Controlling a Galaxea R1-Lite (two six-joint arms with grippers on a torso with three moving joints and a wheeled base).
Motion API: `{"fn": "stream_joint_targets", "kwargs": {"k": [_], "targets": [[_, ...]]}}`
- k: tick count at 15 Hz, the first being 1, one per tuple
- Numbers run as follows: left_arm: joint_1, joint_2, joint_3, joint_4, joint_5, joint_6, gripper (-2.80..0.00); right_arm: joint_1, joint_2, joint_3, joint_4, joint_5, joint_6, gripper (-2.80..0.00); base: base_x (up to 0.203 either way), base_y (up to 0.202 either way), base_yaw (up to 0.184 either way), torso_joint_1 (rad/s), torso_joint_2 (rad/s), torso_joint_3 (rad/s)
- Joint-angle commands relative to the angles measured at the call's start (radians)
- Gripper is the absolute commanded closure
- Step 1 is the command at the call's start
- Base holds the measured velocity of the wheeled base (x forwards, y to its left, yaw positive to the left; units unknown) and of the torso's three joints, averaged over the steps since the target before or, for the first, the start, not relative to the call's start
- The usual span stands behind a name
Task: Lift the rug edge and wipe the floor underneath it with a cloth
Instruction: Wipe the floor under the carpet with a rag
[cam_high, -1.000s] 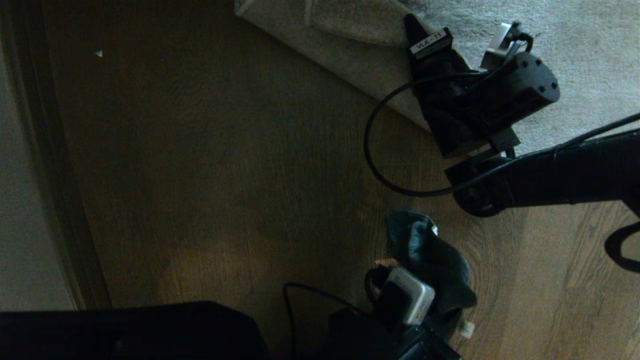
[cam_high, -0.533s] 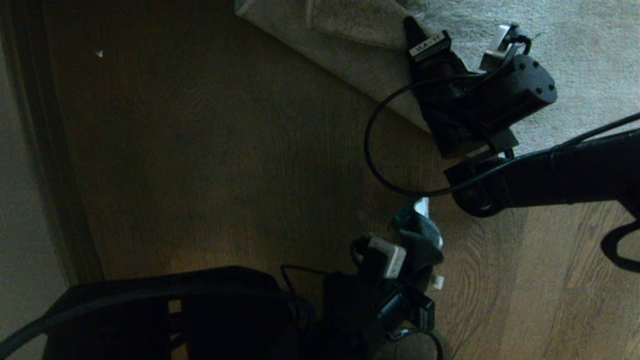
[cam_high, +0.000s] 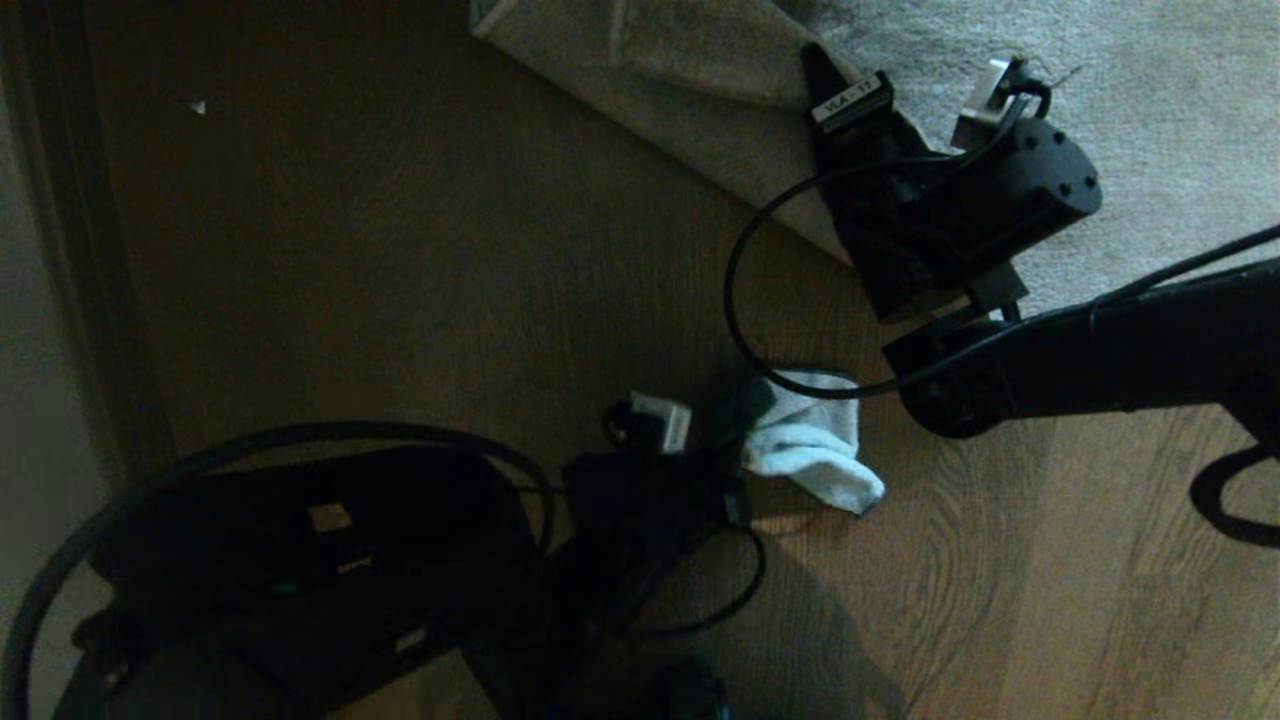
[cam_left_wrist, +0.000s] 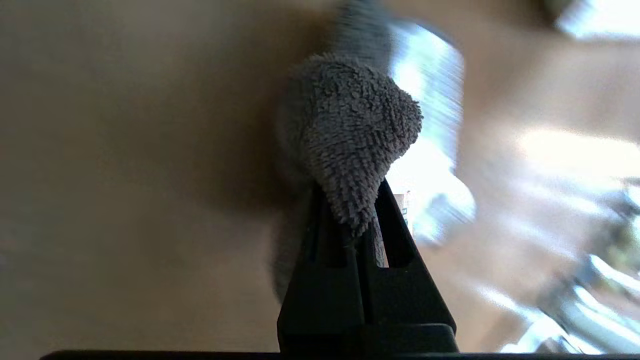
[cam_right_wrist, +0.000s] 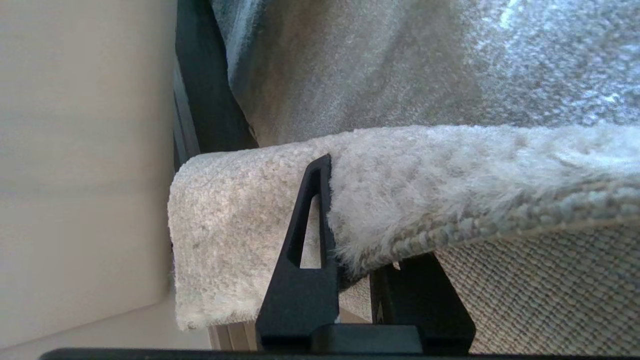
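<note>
Both claws gripping, left claw (cam_left_wrist: 357, 225) pinching cloth (cam_high: 812, 440), right claw (cam_right_wrist: 350, 260) clamping rug edge (cam_right_wrist: 400, 200)

Support surface: the floor (cam_high: 420, 260), brown wood-grain planks, swirling grain visible at near right, darker in shadow toward the left. A pale wall or skirting runs along the far-left margin.

On it, far right: large light-grey rug (cam_high: 1150, 120); the rug edge (cam_high: 690, 130) runs diagonally, with a fold raised off the planks.

Centre, near side of the rug: the cloth (cam_high: 815, 450), pale face up, held in the left claw over bare planks, apart from the rug.

Small pale speck (cam_high: 197, 105) on bare planks, far left.
</note>
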Motion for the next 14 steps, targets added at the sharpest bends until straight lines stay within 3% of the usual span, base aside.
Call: {"fn": "stream_joint_targets", "kwargs": {"k": [1,9,14], "targets": [[0.06,-0.035,0.001,-0.028,0.001,-0.002,0.0,0.002,0.004,0.001,-0.007,-0.001,0.004,0.0,0.0,0.0,0.0,0.0,0.0,0.0],[0.24,-0.182,0.009,-0.024,-0.002,0.0,0.0,0.003,0.006,-0.002,-0.027,0.002,0.007,0.0,0.0,0.0,0.0,0.0,0.0,0.0],[0.247,-0.291,0.013,-0.02,-0.003,0.003,0.0,0.004,0.006,0.001,-0.029,0.001,0.004,0.0,0.0,0.0,0.0,0.0,0.0,0.0]]}}
